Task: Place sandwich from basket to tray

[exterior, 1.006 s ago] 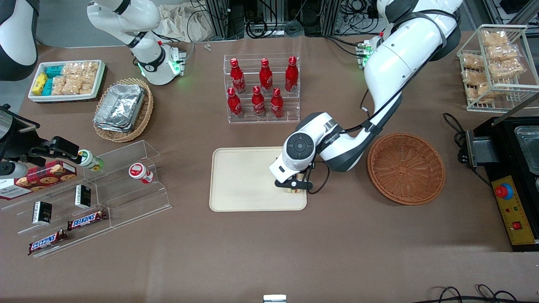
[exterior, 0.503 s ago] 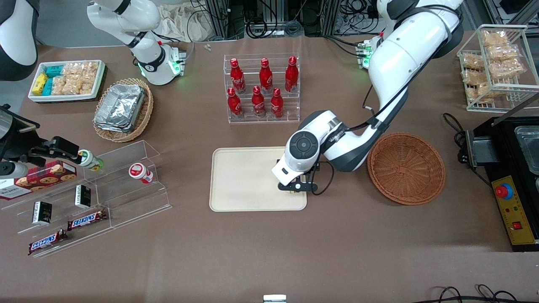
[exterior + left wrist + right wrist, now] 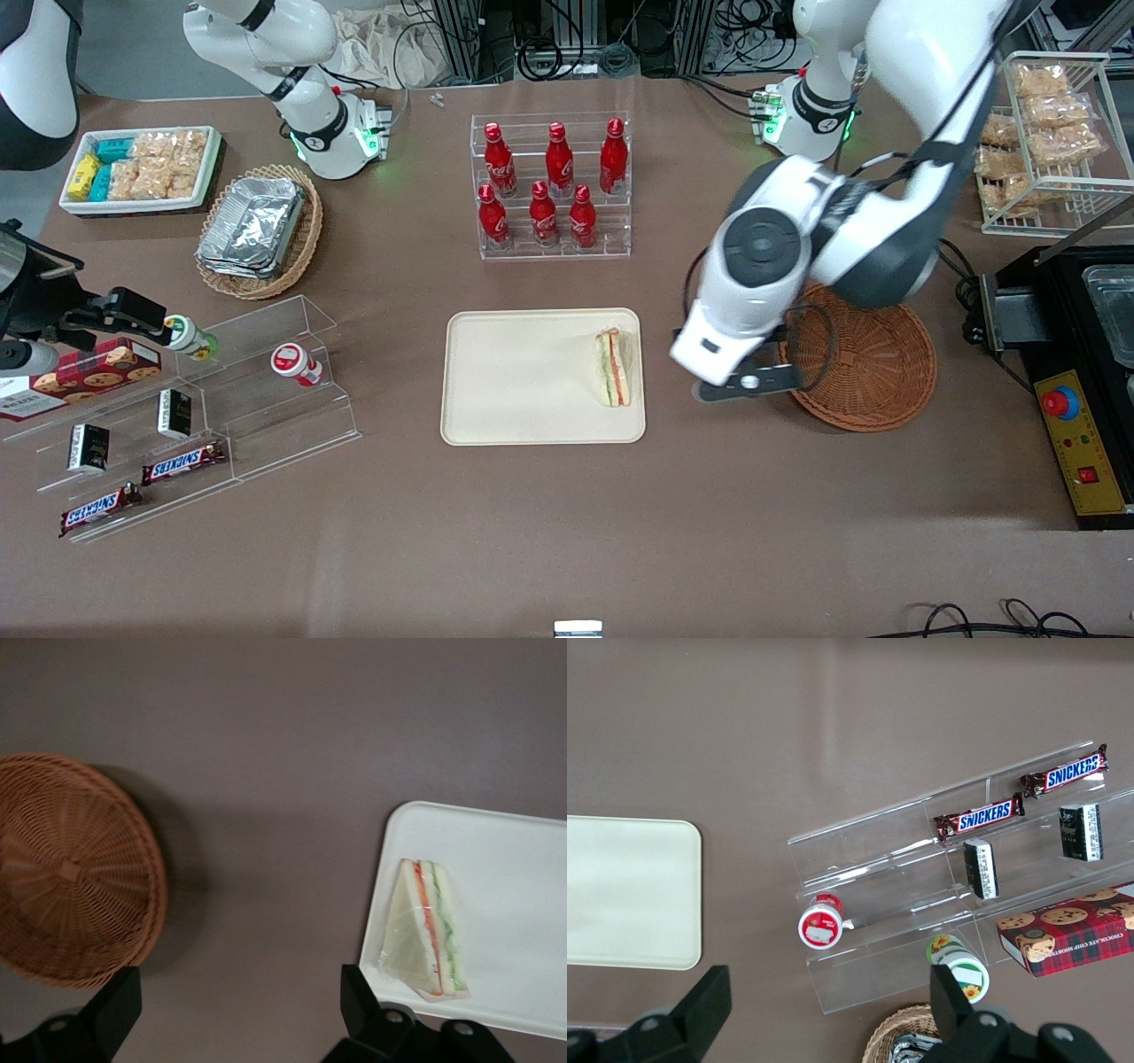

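While the sandwich (image 3: 614, 367) lies on the tray (image 3: 514, 381) at its edge toward the basket (image 3: 873, 359), the gripper (image 3: 237, 1010) is held above the surface (image 3: 567, 523) between them, fingers (image 3: 113, 1008) apart and empty

Sandwich (image 3: 615, 367) on tray (image 3: 514, 381); tool (image 3: 749, 383) above table between tray and basket (image 3: 873, 363).

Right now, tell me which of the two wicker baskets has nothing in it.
The round reddish-brown basket, partly under the raised, open gripper, is empty. The paler oval basket toward the parked arm's end holds stacked foil containers.
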{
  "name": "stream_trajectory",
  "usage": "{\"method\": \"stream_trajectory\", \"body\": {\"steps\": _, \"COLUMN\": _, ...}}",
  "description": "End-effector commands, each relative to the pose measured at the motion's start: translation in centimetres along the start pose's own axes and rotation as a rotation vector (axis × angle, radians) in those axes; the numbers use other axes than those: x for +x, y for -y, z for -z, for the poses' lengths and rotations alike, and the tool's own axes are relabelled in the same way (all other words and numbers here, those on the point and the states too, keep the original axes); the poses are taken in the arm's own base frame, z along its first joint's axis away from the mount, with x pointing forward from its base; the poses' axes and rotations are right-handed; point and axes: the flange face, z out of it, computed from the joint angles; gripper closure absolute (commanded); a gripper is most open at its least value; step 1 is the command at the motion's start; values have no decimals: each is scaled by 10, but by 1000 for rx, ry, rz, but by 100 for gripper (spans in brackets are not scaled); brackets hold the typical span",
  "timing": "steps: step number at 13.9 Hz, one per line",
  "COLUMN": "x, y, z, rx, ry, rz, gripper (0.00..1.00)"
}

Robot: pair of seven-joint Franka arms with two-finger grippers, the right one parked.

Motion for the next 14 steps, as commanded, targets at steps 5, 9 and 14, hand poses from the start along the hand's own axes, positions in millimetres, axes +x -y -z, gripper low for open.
{"method": "stream_trajectory", "body": {"steps": 5, "x": 29, "y": 141, "z": 44, "rx": 3, "ry": 105, "rz": 249, "gripper": 0}}
{"method": "stream_trajectory", "body": {"steps": 9, "x": 55, "y": 242, "z": 57, "rx": -8, "ry": 108, "rz": 337, "gripper": 0}}
{"method": "stream_trajectory", "body": {"steps": 14, "x": 60, "y": 302, "z": 74, "rx": -19, "ry": 71, "rz": 171, "gripper": 0}}
